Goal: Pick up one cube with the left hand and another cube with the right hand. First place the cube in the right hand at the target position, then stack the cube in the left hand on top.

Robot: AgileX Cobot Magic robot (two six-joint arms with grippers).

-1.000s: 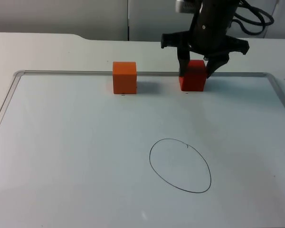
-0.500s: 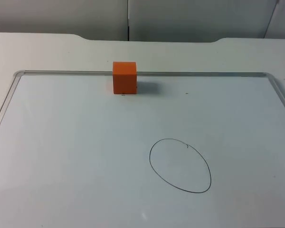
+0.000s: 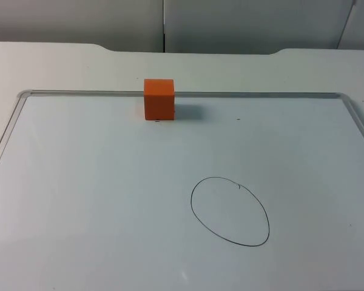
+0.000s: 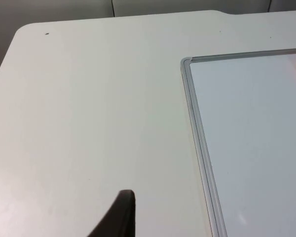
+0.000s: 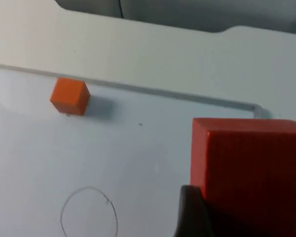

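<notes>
One red cube (image 5: pixel 249 170), gone from the whiteboard (image 3: pixel 109 230) since a second ago, sits clamped in the right gripper (image 5: pixel 197 217).

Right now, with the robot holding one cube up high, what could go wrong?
The red cube sits in the right gripper high above the whiteboard; it might slip in the grip or land outside the drawn circle. The orange cube sits right beside the whiteboard's frame, so the left gripper, waiting off to the side over the table, might bump that frame when reaching for it.
</notes>
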